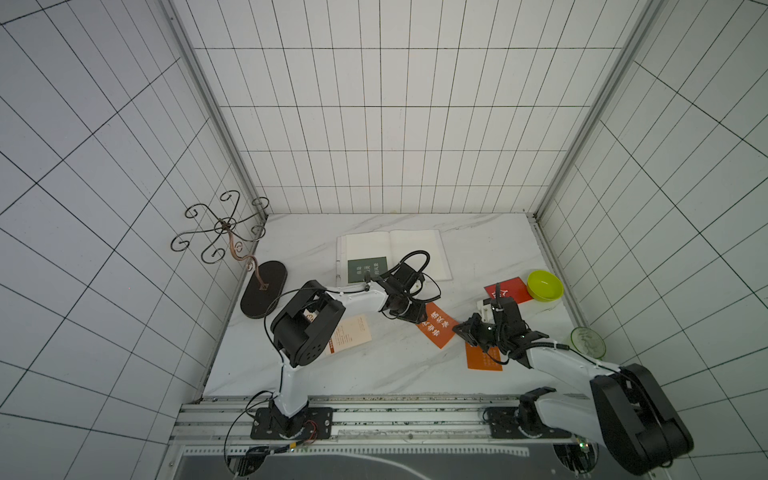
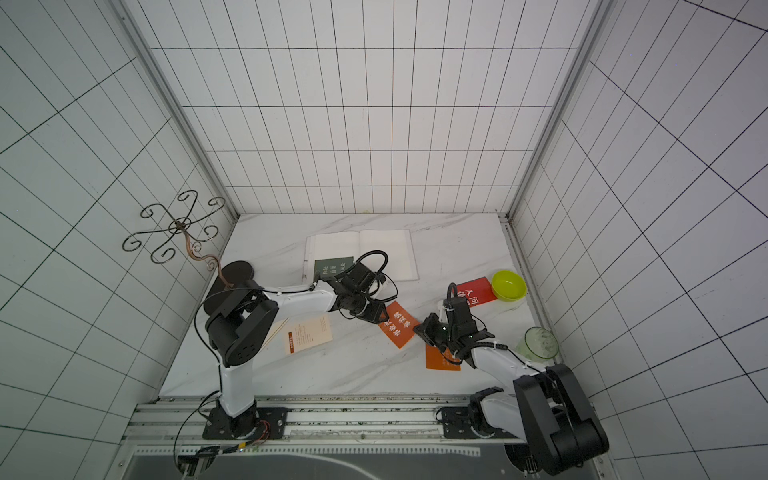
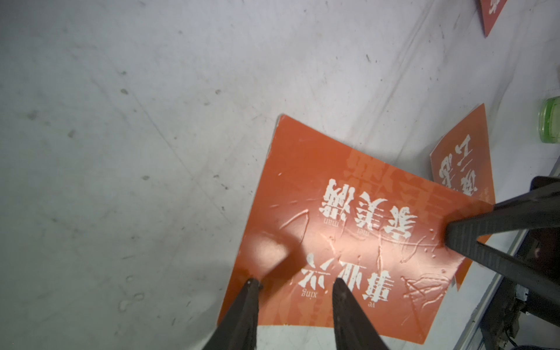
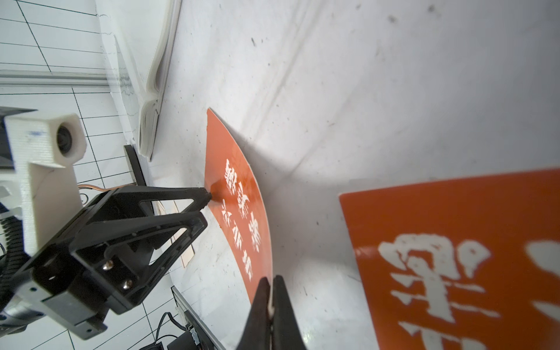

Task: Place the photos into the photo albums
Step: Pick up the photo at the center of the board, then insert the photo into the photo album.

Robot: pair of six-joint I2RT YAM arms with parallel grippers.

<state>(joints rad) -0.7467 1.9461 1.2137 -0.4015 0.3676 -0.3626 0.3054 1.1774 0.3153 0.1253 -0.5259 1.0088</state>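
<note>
- Photo album (image 1: 415,249) lies open at the far side of the surface (image 1: 374,374), both cream pages facing up.
- One dark green photo (image 1: 367,269) lies flat on the near part of the album page on the left arm's side.
- An orange photo (image 3: 333,181) is on the surface between the two grippers, nearer to the robot than the album and apart from it.
- The left gripper (image 3: 297,283) is released, its jaws standing apart. Its fingertips (image 3: 253,286) come down on the printed face of this orange photo, and it grasps nothing.
- The right gripper (image 4: 270,278) is clenched on the opposite edge of the same orange photo. That side is raised from the surface, and the card bends in a curve in the right wrist view.
- A second orange photo (image 1: 484,359) lies flat just beside it, partly covered by the right gripper in both top views.
- A red photo (image 1: 513,286) lies further on the right arm's side, just beside a lime green bowl (image 1: 545,284).
- A cream photo (image 1: 351,334) lies on the left arm's side, partly hidden under this arm.
</note>
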